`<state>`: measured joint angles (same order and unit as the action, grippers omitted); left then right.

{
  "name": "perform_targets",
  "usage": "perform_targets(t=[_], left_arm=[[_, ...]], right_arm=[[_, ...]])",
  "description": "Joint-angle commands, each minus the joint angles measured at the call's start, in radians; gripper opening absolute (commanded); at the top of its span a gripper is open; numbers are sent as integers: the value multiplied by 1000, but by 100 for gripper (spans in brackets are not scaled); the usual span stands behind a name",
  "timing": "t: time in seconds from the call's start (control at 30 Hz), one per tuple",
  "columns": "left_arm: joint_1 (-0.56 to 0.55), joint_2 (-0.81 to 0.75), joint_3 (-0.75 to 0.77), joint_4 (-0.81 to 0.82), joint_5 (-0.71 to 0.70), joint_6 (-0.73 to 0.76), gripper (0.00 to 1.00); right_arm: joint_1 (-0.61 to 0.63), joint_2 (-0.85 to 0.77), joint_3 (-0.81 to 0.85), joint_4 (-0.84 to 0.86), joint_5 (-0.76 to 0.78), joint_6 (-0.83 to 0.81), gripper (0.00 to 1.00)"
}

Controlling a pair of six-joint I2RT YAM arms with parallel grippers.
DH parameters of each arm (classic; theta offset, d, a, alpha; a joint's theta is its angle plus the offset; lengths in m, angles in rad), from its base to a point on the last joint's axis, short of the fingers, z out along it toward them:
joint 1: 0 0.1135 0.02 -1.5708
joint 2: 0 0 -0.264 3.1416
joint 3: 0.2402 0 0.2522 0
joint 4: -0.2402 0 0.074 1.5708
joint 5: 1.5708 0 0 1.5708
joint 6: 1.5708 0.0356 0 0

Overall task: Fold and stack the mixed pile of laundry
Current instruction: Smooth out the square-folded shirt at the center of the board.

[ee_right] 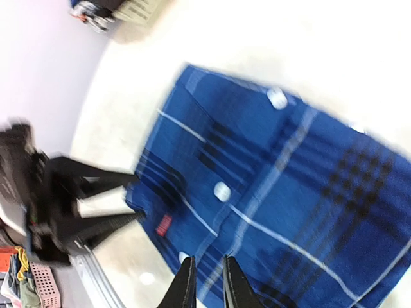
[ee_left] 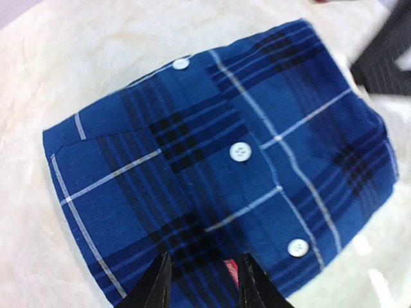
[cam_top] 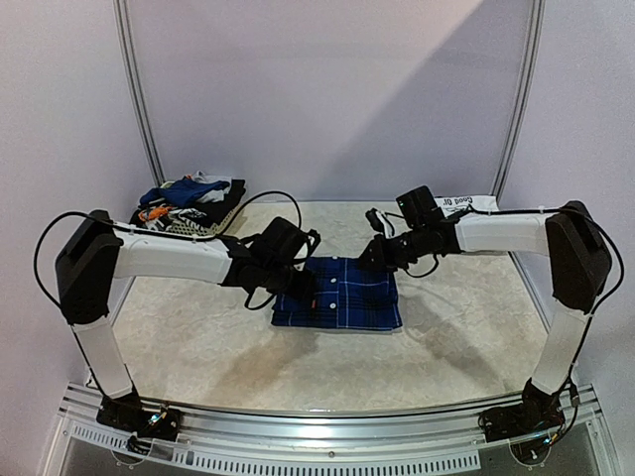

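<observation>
A blue-and-black plaid button shirt [cam_top: 339,293] lies folded into a flat rectangle in the middle of the table. It fills the left wrist view [ee_left: 225,160] and the right wrist view [ee_right: 276,199]. My left gripper [cam_top: 298,288] hovers at its left edge, jaws open and empty [ee_left: 202,282], over a small red label [ee_left: 231,273]. My right gripper [cam_top: 375,253] is above the shirt's far edge, jaws a narrow gap apart and empty [ee_right: 207,285]. The rest of the laundry pile [cam_top: 189,198] is heaped at the back left.
The pile sits on a white slatted basket [cam_top: 193,226] by the back left wall. A white item with black lettering [cam_top: 466,203] lies at the back right, behind the right arm. The left arm shows in the right wrist view [ee_right: 58,199]. A metal rail [cam_top: 327,436] edges the table's near side.
</observation>
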<state>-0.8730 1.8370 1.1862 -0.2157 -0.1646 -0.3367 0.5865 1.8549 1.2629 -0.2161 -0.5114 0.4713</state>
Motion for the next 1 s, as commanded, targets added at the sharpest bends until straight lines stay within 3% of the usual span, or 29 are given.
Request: perform_targets(t=[0.0, 0.6, 0.7, 0.97], left_arm=[[-24, -37, 7, -60, -17, 8, 37], [-24, 26, -167, 18, -156, -15, 33], [-24, 43, -201, 21, -177, -35, 32], [-54, -74, -265, -18, -215, -74, 33]], right_arm=[[2, 62, 100, -52, -35, -22, 16], [-85, 441, 429, -223, -161, -171, 17], [-85, 505, 480, -281, -127, -191, 18], [-81, 469, 504, -327, -57, -181, 23]])
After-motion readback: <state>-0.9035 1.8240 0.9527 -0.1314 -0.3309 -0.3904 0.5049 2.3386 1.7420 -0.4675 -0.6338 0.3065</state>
